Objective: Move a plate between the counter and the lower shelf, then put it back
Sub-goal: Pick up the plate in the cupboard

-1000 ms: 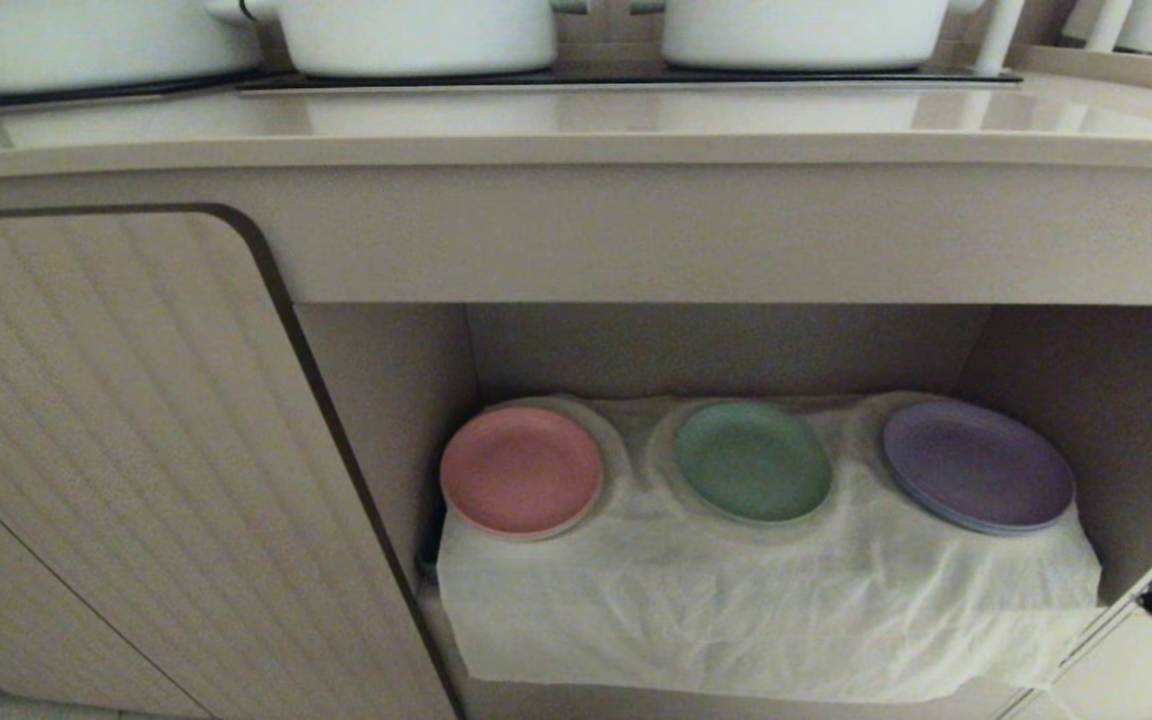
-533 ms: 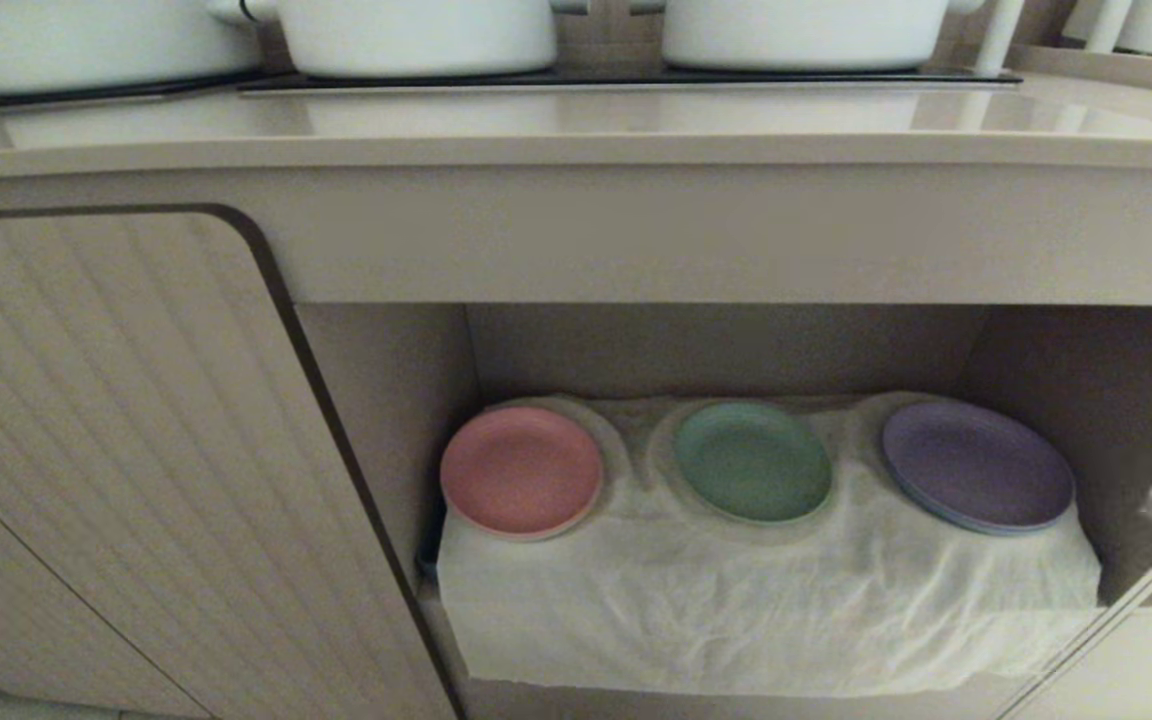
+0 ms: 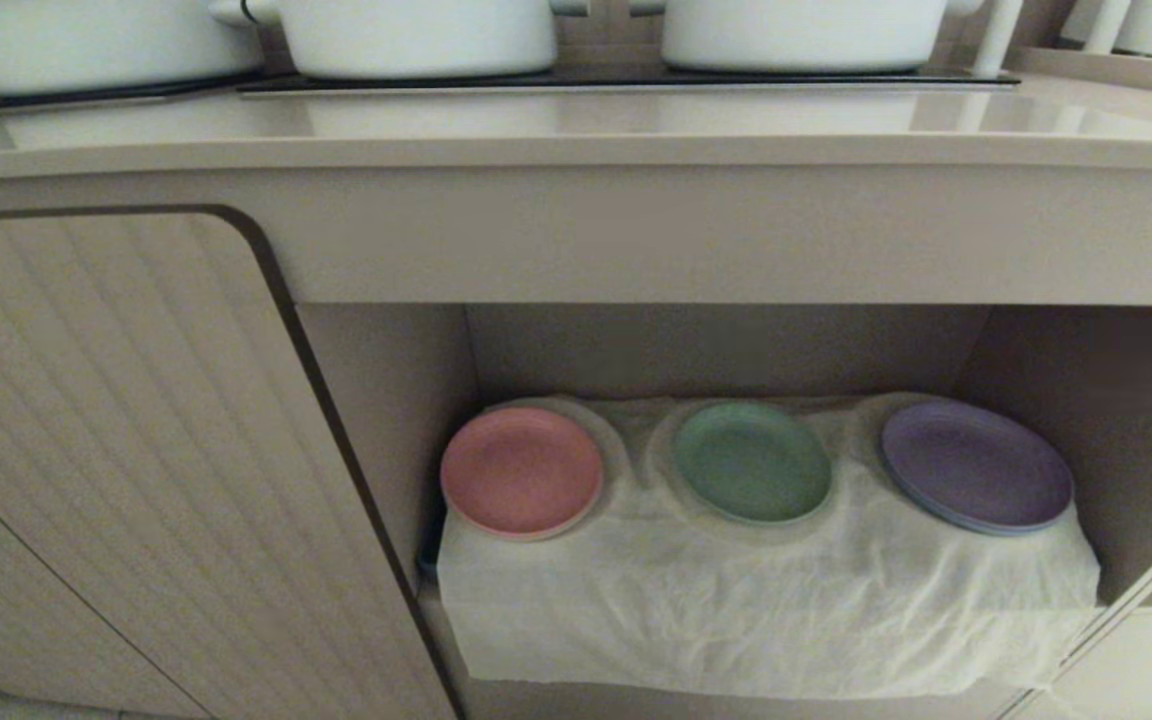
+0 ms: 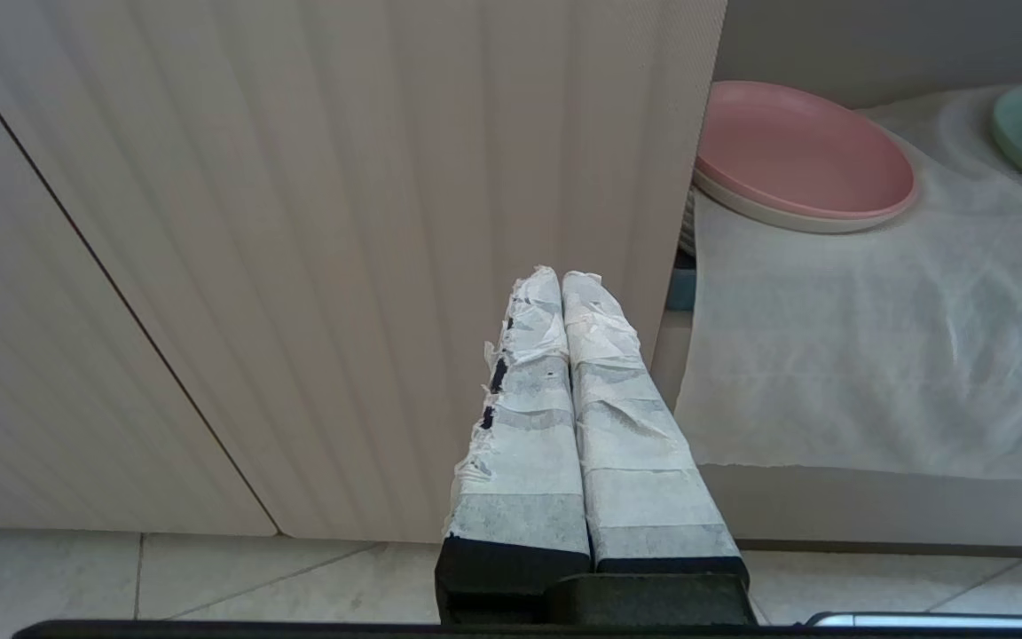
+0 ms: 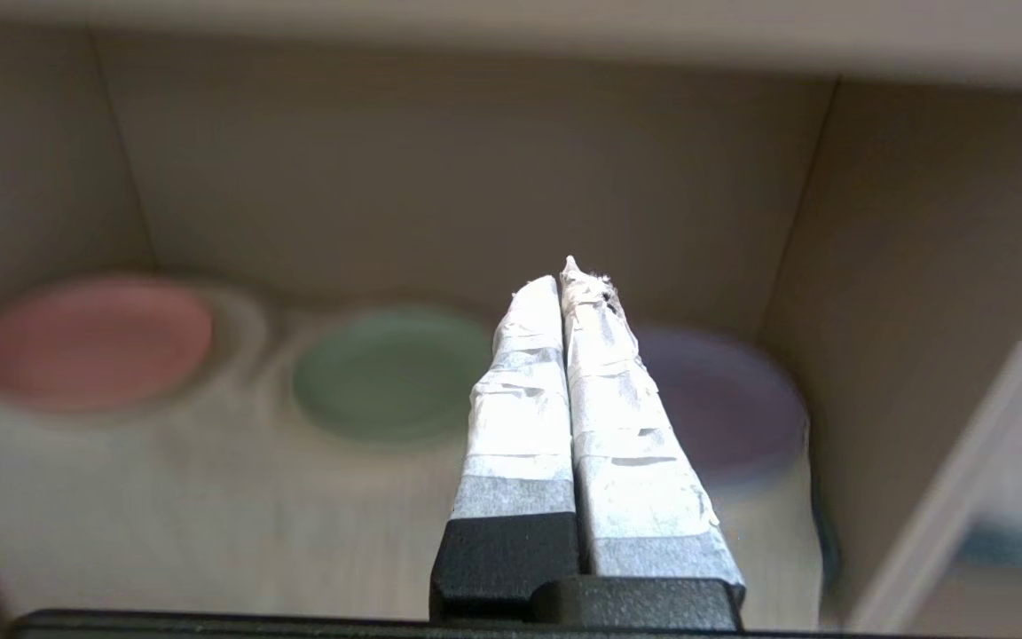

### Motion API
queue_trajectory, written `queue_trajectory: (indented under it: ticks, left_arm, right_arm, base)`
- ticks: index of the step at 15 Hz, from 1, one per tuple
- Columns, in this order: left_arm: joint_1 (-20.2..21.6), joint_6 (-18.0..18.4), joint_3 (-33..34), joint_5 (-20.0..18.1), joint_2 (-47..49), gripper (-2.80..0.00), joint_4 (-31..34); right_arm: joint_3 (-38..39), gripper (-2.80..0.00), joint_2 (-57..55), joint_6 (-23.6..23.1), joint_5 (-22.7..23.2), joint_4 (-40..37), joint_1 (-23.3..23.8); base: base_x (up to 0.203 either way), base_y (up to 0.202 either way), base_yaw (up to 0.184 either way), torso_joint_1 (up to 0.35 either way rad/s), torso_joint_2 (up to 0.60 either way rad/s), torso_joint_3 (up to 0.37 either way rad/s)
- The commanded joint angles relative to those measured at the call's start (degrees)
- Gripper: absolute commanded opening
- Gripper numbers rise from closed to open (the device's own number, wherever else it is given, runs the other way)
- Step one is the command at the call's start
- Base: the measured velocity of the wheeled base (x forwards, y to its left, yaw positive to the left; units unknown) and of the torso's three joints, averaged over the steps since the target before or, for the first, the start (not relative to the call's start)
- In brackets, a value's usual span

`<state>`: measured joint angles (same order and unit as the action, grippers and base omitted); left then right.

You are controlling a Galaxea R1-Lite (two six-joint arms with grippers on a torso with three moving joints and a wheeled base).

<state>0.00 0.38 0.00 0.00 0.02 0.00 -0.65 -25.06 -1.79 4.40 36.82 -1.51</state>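
Three plates sit toward the cloth ledge's back at lower centre, the green plate [image 3: 753, 461] between pink and purple, while both grippers stay out in front with fingers pressed together, empty.

Lower shelf [image 3: 1026, 360], white cloth [image 3: 766, 610] draped over; pink plate [image 3: 521, 470], mint-green plate [image 3: 753, 462], purple plate [image 3: 976, 466] sit side by side.

dim, soft light; glare streaks the counter [image 3: 576, 115], the lower shelf [image 3: 726, 350] sits shadowed, plates beyond the right gripper [image 5: 569, 284] blurred.
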Motion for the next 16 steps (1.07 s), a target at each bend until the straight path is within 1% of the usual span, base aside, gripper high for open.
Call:
queue_trajectory:
  ticks: [1,4,6,8,10,16]
  left_arm:
    - [0.00,-0.03,0.00,0.00,-0.02,-2.80,-0.05]
    - [0.00,-0.03,0.00,0.00,-0.02,-2.80,0.00]
    - [0.00,0.03,0.00,0.00,-0.02,-2.80,-0.04]
    - [0.00,-0.03,0.00,0.00,-0.02,-2.80,-0.05]
    - [0.00,-0.03,0.00,0.00,-0.02,-2.80,-0.08]
    - [0.00,-0.03,0.00,0.00,-0.02,-2.80,0.00]
  right_arm:
    - [0.58,-2.80,7.03,-0.01,0.03,-7.14,0.14]
    - [0.63,-2.80,16.18,-0.13,-0.03,-22.87,0.97]
    - [0.64,-2.80,21.00,-0.13,-0.03,-29.37,1.41]
    - [0.65,-2.80,23.45,0.07,-2.31,-32.35,1.42]
    - [0.65,-2.80,25.03,-0.78,-4.21,-36.49,1.42]
    - [0.65,-2.80,25.06,0.03,-4.66,-36.74,1.42]
  base:
    - [0.000,0.000,0.000,0.000,0.00,0.000]
    - [0.000,0.000,0.000,0.000,0.00,0.000]
    - [0.000,0.000,0.000,0.000,0.00,0.000]
    - [0.000,0.000,0.000,0.000,0.00,0.000]
    - [0.000,0.000,0.000,0.000,0.00,0.000]
    - [0.000,0.000,0.000,0.000,0.00,0.000]
